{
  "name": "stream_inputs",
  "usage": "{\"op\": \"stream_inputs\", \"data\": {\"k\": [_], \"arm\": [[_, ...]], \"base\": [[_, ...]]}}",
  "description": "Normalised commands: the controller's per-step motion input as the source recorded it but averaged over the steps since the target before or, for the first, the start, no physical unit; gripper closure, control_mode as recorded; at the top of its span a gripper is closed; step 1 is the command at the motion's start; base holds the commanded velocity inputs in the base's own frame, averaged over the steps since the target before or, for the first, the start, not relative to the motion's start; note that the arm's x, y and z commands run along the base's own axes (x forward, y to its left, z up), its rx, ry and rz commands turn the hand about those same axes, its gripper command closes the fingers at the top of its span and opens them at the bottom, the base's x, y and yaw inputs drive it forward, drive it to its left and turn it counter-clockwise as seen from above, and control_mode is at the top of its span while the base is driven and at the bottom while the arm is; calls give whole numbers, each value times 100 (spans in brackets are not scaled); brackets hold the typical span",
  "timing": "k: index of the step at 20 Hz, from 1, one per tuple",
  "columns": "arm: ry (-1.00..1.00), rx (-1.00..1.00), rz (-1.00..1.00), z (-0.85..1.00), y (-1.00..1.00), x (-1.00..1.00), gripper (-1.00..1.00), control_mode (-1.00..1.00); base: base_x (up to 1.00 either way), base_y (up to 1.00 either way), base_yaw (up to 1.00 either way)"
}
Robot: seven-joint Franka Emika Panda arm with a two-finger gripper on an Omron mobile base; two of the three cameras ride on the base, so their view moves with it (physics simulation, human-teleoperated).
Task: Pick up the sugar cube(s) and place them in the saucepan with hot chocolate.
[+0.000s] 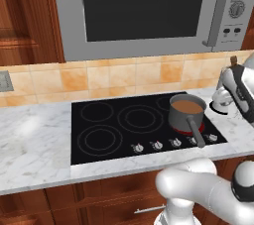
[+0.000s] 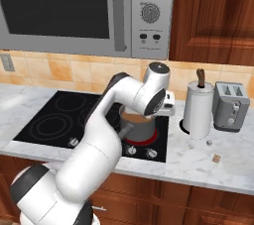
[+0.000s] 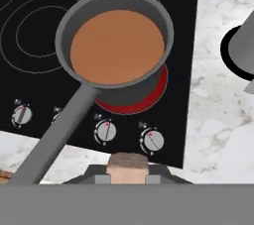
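Sugar cube: one in claw; one saucepan.

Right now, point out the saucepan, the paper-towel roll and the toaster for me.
saucepan (image 3: 117, 45), hand view, on the brown liquid inside.
paper-towel roll (image 2: 198, 110), right base view, on its white side.
toaster (image 2: 230, 106), right base view, on its grey front face.

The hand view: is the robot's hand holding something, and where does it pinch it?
Yes. The gripper pinches a small tan cube, likely sugar, by two opposite sides.
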Motion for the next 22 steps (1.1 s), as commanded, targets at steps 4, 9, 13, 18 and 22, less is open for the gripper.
{"op": "stream_inputs", "data": {"k": [4,9,13,18,22], "arm": [[2,-2,0,0,57,40,100,-100],[0,0,0,0,10,13,100,-100],[0,0,0,-1,2,24,100,-100],[0,0,0,0,16,40,100,-100],[0,0,0,0,10,18,100,-100]], "base": [[0,0,0],[0,0,0],[0,0,0],[0,0,0],[0,0,0]]}}
